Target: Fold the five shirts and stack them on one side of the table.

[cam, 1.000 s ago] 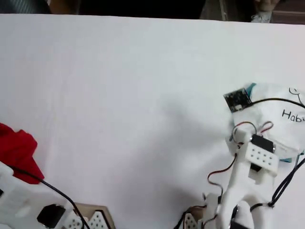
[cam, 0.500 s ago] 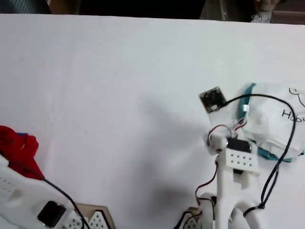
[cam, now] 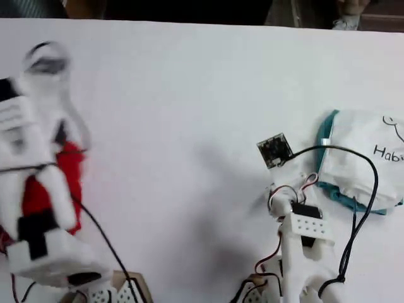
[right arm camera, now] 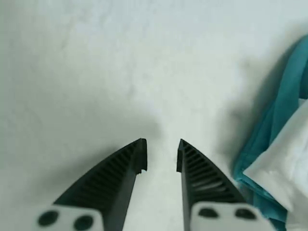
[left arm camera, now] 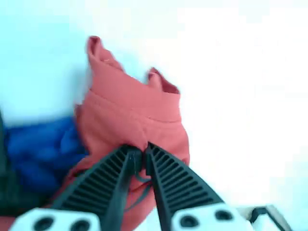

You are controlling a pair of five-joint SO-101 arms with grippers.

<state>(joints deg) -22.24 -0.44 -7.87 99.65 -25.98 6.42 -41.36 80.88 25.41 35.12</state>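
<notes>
At the left side of the table (cam: 189, 95), the red shirt (left arm camera: 139, 110) is held bunched in my left claw (left arm camera: 140, 153), which is pinched almost closed on a fold of its cloth. I judge it soft, light and limp. It will sag and crumple wherever I let it go, and a single pinch like this gathers it into a rope rather than a flat sheet. A better hold would be at a shoulder seam or a hem corner, with my other claw on the matching corner, so the cloth spreads out before folding. Thin knit may slip from ribbed jaws under a hard tug, so I would drag it gently. A crumpled blue shirt (left arm camera: 41, 149) lies touching the red one. Well apart, on the right side, a folded white shirt (cam: 363, 151) rests on a teal shirt (cam: 326, 129). My right claw (right arm camera: 161, 147) hovers over bare table just left of that stack, its jaws a narrow gap apart and holding nothing.
</notes>
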